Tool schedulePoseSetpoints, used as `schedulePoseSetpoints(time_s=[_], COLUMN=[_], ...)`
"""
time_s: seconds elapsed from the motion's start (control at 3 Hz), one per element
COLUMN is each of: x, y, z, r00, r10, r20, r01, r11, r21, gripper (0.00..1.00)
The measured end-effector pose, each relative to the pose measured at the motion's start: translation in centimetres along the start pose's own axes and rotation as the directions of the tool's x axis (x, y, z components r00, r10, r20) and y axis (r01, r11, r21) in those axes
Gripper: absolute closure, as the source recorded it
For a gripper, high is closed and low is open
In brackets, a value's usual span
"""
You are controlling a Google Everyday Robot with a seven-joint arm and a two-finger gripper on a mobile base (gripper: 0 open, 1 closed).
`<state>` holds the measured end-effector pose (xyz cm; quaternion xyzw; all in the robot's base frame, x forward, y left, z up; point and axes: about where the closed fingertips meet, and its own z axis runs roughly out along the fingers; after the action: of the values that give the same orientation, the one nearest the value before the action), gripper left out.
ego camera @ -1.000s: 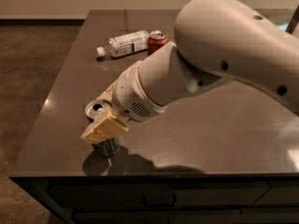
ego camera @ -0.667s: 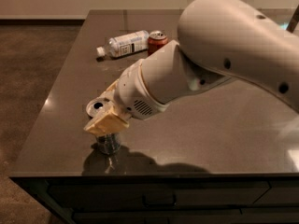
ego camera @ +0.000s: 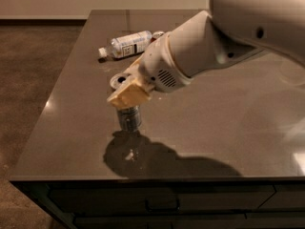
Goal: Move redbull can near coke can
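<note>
My gripper [ego camera: 127, 97], with tan fingers [ego camera: 136, 94], is shut on the redbull can [ego camera: 129, 119]. This is a slim silver-grey can, and its silver top [ego camera: 118, 80] shows behind the fingers. The can hangs slightly tilted just above the table's front left area, over its own shadow. The coke can [ego camera: 157, 33] stands at the back of the table. My arm hides nearly all of it, and only a sliver of its top shows beside the bottle.
A clear plastic bottle with a white label [ego camera: 126, 44] lies on its side at the back left, next to the coke can. The dark table [ego camera: 71, 128] has its front edge close below the held can. My large white arm [ego camera: 224, 42] spans the right half.
My gripper has lifted the redbull can off the table and carried it up and to the right, toward the back. The arm now covers most of the coke can.
</note>
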<state>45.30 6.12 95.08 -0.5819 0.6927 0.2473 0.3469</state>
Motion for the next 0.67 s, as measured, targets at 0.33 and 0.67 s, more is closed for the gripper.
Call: schedulePoseSetpoints(time_s=[0.33,0.67], x=[0.0,0.8], y=[-3.1,-9.2], z=[-1.8,-3.6], r00=[1.000,0.996], r10=[0.029,0.084], r20=[-0.005,-0.006], r01=[-0.029,-0.083], r11=[0.9984,0.9876], r21=[0.049,0.133], gripper=[1.00,1.00])
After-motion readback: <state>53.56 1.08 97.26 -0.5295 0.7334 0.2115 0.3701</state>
